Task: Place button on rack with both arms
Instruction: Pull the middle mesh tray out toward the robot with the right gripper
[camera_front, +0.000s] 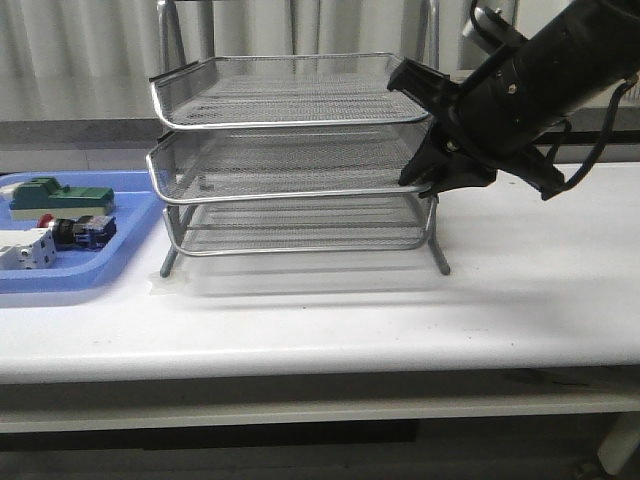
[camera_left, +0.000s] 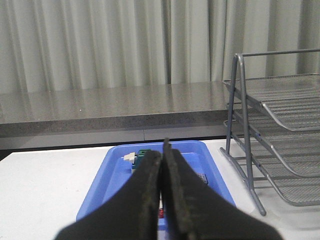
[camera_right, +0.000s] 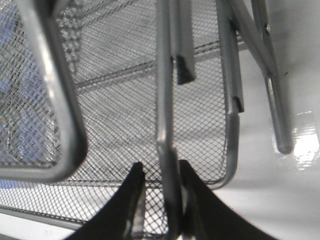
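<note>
Front view, button (camera_front: 70, 230): lies in the blue tray (camera_front: 95, 270) at far left beside a green block (camera_front: 60, 197) and a white breaker (camera_front: 25, 250); its long axis runs across the tray, red head toward the left.
Front view, right gripper (camera_front: 425, 170): black, bulky, pressed to the right rim of the rack (camera_front: 290, 150), at the middle tier.
Front view, reach: the button sits well apart from the right arm, on the far side of the rack; the left arm looks nearer.
Left wrist view, left gripper (camera_left: 163, 150): matte black fingers pressed together, holding nothing, held level in front of the tray.
Left wrist view, button: mostly hidden behind the fingers; the dark end of its body shows just right of them.
Right wrist view, right gripper: fingers (camera_right: 134, 192) clamped either side of a smooth silver rim wire; fine shiny mesh fills the rest.
</note>
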